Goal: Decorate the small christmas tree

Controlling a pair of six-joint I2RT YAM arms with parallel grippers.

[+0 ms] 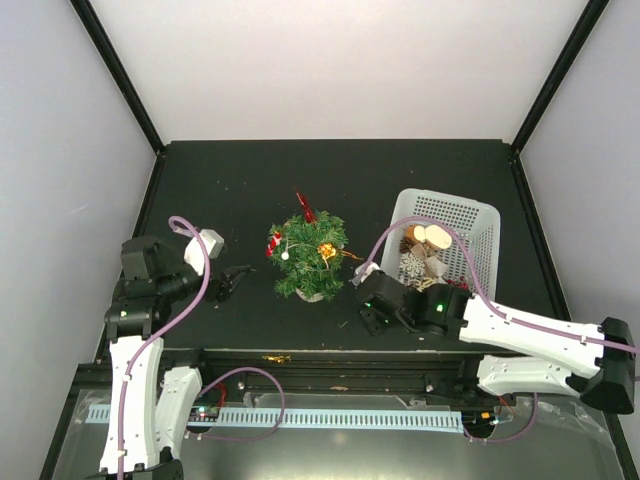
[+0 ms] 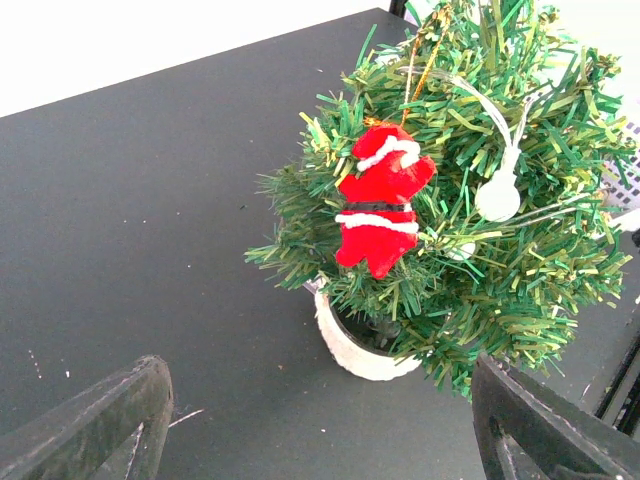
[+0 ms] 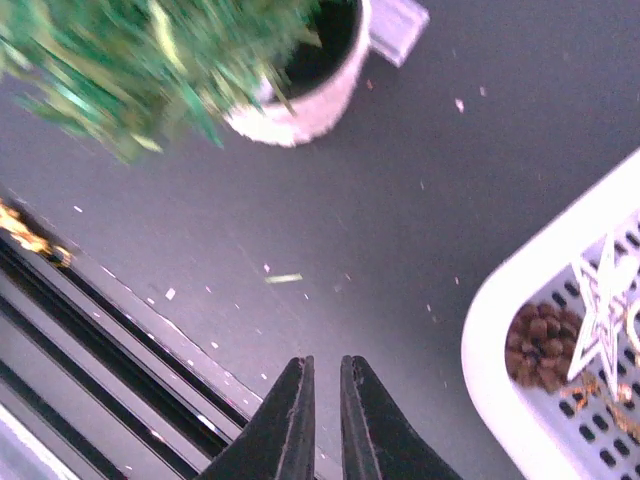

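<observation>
The small christmas tree (image 1: 310,255) stands mid-table in its white base (image 2: 360,350). On it hang a red Santa ornament (image 2: 380,200), a white ball (image 2: 497,198) and a gold piece (image 1: 326,250). My left gripper (image 1: 235,280) is just left of the tree, open wide and empty, its dark fingers (image 2: 110,420) framing the base from a short distance. My right gripper (image 1: 366,320) hovers low between the tree and the basket. In the right wrist view its jaws (image 3: 325,365) are almost together with nothing between them, and the tree (image 3: 150,60) is blurred at upper left.
A white mesh basket (image 1: 480,215) of ornaments sits right of the tree, holding a pine cone (image 3: 540,345) and a white star (image 3: 600,320). A gold scrap (image 1: 275,357) lies at the table's front rail. White walls border the tabletop.
</observation>
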